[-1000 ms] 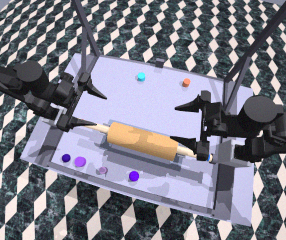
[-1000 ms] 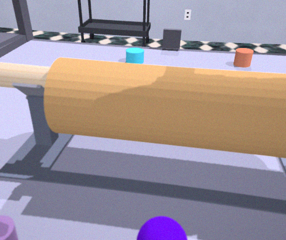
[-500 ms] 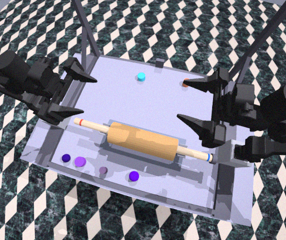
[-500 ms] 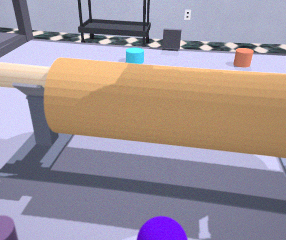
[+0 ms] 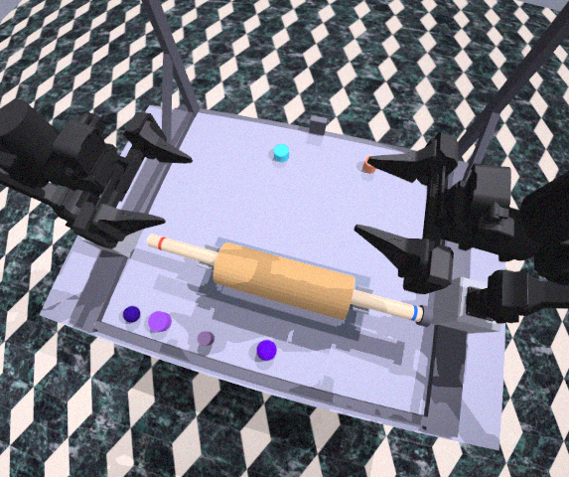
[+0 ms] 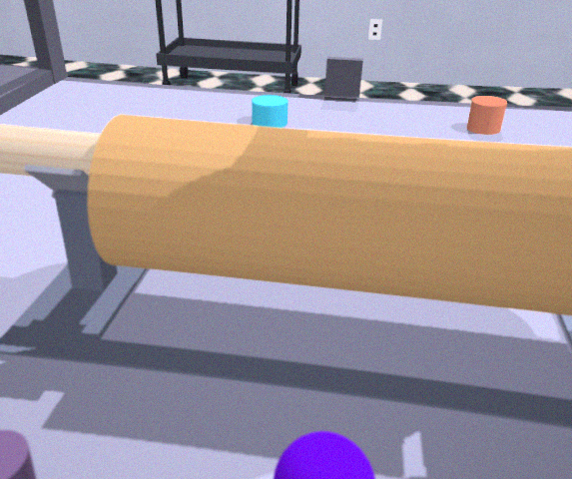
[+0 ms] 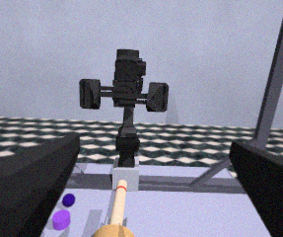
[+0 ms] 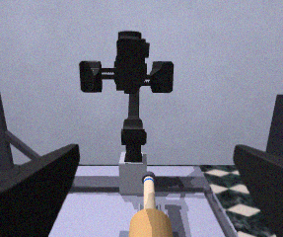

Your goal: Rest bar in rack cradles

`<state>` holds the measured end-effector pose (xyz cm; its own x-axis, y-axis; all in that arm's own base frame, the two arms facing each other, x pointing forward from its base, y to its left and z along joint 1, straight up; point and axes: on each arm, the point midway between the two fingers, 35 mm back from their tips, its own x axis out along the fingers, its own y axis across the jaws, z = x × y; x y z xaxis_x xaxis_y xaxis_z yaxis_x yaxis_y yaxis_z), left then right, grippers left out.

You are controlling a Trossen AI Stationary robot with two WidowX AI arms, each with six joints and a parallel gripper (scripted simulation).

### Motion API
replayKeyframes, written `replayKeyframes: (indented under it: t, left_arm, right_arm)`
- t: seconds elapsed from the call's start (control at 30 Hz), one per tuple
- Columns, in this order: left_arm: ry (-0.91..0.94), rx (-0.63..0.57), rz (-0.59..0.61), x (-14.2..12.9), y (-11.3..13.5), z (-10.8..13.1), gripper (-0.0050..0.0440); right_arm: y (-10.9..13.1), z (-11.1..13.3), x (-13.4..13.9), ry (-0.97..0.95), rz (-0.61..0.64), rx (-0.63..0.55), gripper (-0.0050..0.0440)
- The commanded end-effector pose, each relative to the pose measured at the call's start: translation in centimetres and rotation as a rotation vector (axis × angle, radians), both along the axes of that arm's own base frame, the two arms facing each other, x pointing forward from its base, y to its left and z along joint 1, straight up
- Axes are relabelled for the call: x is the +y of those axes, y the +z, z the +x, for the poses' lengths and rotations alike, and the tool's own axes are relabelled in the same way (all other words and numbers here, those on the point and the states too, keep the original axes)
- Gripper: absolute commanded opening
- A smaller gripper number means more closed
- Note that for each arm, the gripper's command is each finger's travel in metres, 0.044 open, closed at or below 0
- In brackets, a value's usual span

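The wooden bar (image 5: 184, 249) lies across the grey rack (image 6: 77, 232) with the tan paper roll (image 5: 283, 279) on its middle. Its red-ringed end (image 5: 161, 242) points left and its blue-ringed end (image 5: 415, 312) points right. In the exterior view the bar's left part sits in the cradle; the other cradle is hidden by the roll (image 6: 347, 217). My left gripper (image 5: 363, 196) is open and empty, above and behind the blue end. My right gripper (image 5: 176, 190) is open and empty, above the red end. Each wrist view looks along the bar (image 7: 118, 199) (image 8: 149, 194) from above.
A cyan cylinder (image 5: 281, 152) and an orange cylinder (image 5: 368, 165) stand at the back of the table. Several purple pieces (image 5: 159, 321) (image 5: 266, 349) lie along the front edge. A small grey block (image 5: 318, 124) sits at the back edge. Grey frame posts (image 5: 171, 67) rise at both back corners.
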<state>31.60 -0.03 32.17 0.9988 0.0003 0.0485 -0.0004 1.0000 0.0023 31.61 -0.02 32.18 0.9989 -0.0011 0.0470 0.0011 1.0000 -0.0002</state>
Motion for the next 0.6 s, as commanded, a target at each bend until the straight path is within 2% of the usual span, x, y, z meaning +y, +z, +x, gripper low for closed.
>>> replayKeyframes:
  t: [0.0,0.57]
  left_arm:
    - [0.000,-0.034,-0.004,0.06,1.49,-0.36,0.0440]
    - [0.000,-0.034,-0.008,0.09,1.49,-0.35,0.0440]
  right_arm:
    - [1.13,-0.29,0.08,0.004,0.003,-0.030,0.0440]
    - [1.61,-0.31,0.07,0.004,0.003,-0.040,0.0440]
